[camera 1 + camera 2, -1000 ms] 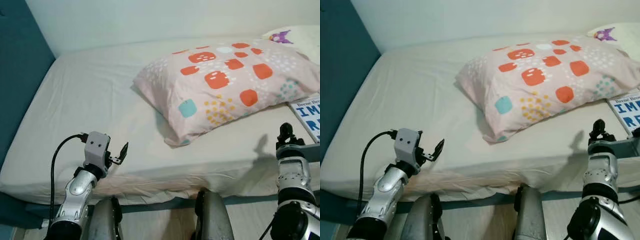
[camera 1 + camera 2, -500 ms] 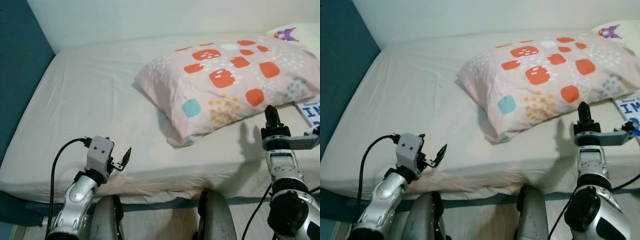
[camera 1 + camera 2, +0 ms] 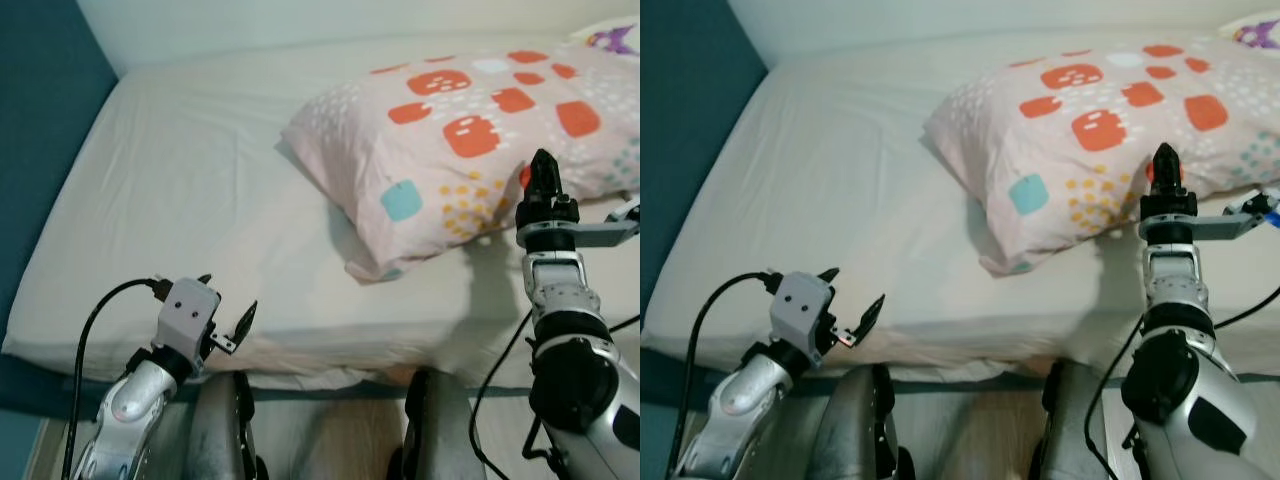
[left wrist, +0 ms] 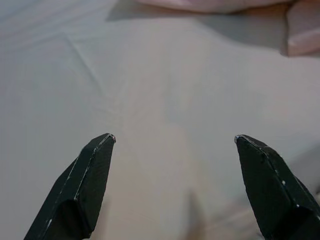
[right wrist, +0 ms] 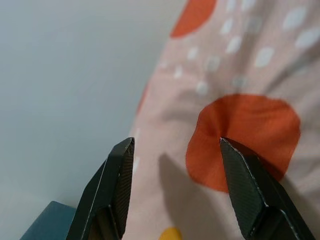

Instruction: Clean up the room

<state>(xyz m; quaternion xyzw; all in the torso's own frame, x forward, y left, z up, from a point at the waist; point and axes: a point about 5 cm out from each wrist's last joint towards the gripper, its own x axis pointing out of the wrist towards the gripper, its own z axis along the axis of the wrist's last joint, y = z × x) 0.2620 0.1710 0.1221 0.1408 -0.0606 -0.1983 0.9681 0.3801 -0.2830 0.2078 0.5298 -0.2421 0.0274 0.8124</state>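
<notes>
A pink pillow [image 3: 470, 130] with orange, teal and yellow patches lies on the right half of the bed [image 3: 190, 190]. My right gripper [image 3: 541, 168] is raised in front of the pillow's near edge, fingers pointing forward. In the right wrist view its open fingertips [image 5: 122, 150] hover just off an orange patch [image 5: 245, 140] of the pillow. My left gripper [image 3: 225, 310] is low at the bed's front left edge, open, holding nothing. In the left wrist view its fingers [image 4: 95, 165] point over bare sheet [image 4: 165, 100].
A dark teal wall [image 3: 40, 120] runs along the bed's left side. A white cushion with a purple figure [image 3: 612, 38] sits at the far right behind the pillow. My legs [image 3: 225, 430] stand against the bed's front edge.
The right gripper rose from beside the bed's front edge up to the pillow's near side. The left gripper shifted slightly. The camera tilted, and the book at the right left the view.
</notes>
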